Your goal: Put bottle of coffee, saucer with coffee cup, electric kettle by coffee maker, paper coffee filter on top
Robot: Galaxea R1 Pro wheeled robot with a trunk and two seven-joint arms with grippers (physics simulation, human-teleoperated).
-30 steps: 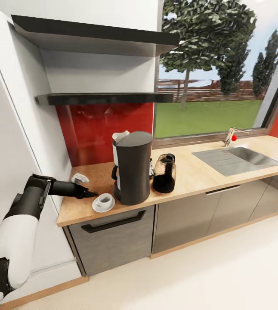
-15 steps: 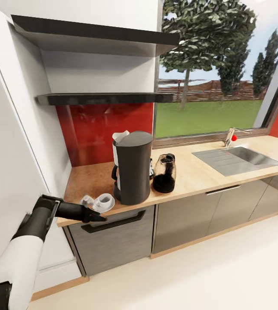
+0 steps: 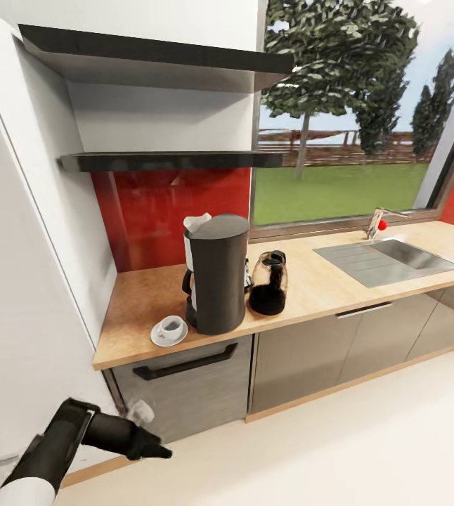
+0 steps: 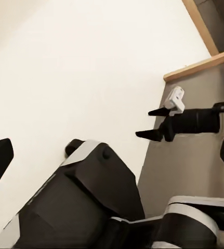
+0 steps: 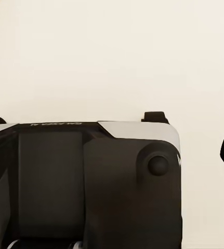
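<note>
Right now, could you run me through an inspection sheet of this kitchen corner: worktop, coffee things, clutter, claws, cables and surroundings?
Surface: wooden worktop, with a sink set in at the far end.
Job's things: coffee maker upright with a white paper filter poking up behind its top; cup sitting on the saucer beside it; kettle on its other side. Coffee bottle: cannot tell.
Clutter: nothing seen.
Claws: left claw low in front of the cabinet, below the worktop, holding a small white thing; open or shut unclear. Right claw: open and empty.
Cables: nothing seen.
Surroundings: two dark shelves, red backsplash, window onto a lawn and trees.
</note>
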